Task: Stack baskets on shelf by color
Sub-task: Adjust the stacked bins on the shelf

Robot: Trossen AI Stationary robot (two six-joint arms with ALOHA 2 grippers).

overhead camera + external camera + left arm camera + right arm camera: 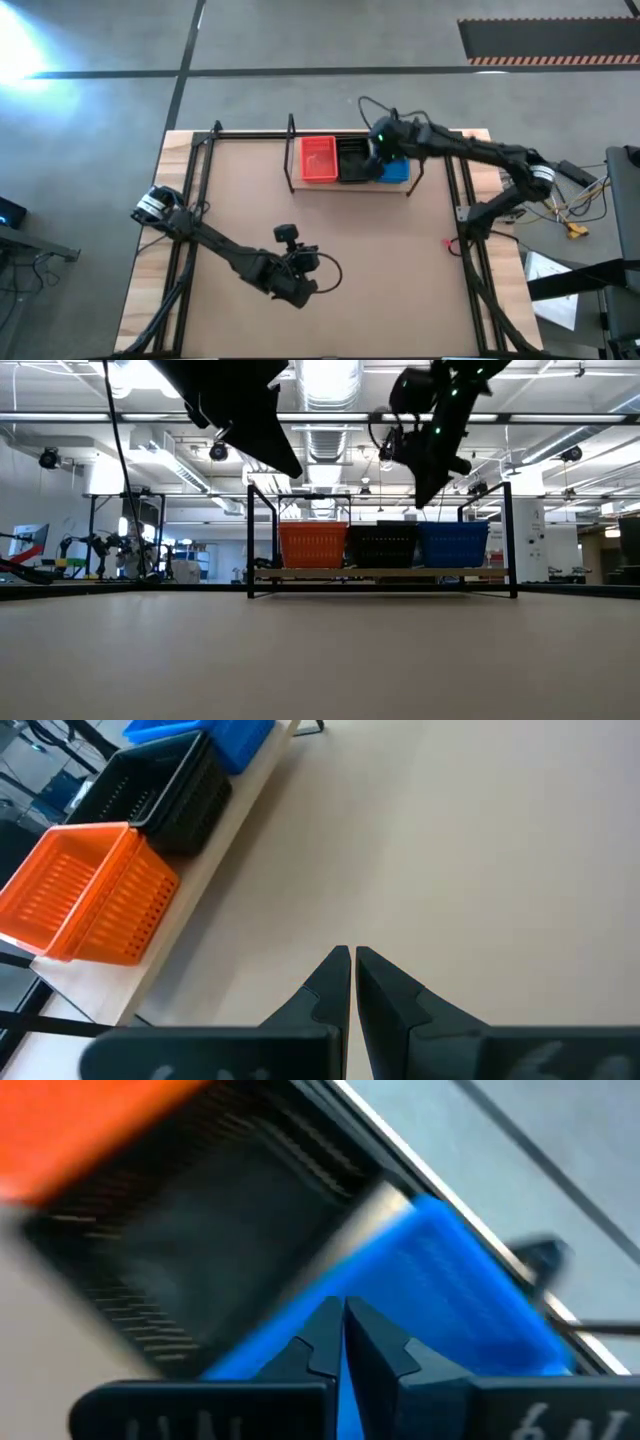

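Three baskets stand side by side on their bases on the shelf (300, 186) (380, 573) at the table's far side: orange (318, 160) (85, 900), black (354, 162) (165, 795) and blue (398, 172) (450, 1290). My right gripper (378, 150) (424, 500) (343, 1305) hangs shut and empty just above the rims of the black and blue baskets, touching neither. My left gripper (318, 268) (353, 955) is shut and empty above the bare tabletop near the table's near edge.
Upright black wire posts (250, 540) (512, 540) stand at the shelf's ends. Black frame rails (190, 190) (470, 250) run along the table's left and right sides. A small red mark (447, 242) lies on the brown tabletop (380, 270) near the right rail.
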